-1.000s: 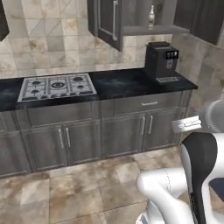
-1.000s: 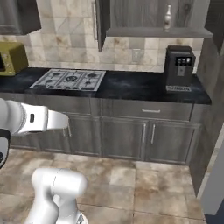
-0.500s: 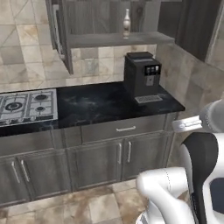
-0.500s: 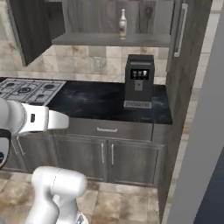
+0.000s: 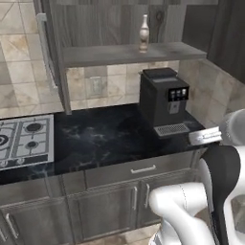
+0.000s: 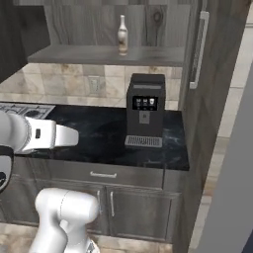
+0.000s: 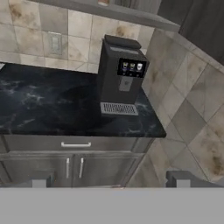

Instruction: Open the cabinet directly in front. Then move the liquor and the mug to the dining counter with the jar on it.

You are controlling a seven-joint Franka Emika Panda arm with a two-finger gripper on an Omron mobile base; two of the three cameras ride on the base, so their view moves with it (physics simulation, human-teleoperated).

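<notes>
I am finding the cabinet point(image 5: 52, 52) standing open, so that step is reading as done; the liquor point(image 5: 143, 32) is sitting upright on its shelf point(image 6: 106, 55) above the coffee machine point(image 6: 145, 109); my hand point(image 7: 111, 181) is hanging spread and empty, both transfers outstanding.

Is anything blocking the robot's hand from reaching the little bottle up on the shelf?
No. The cabinet doors are open and the liquor stands alone on its shelf. The coffee machine sits lower, on the counter.

Matt grey-brown wood-grain cabinet point(image 5: 95, 28); glossy black marble desk point(image 5: 105, 139); brushed silver metal handle point(image 6: 198, 49); smooth pale liquor point(image 5: 143, 33) bottle
</notes>
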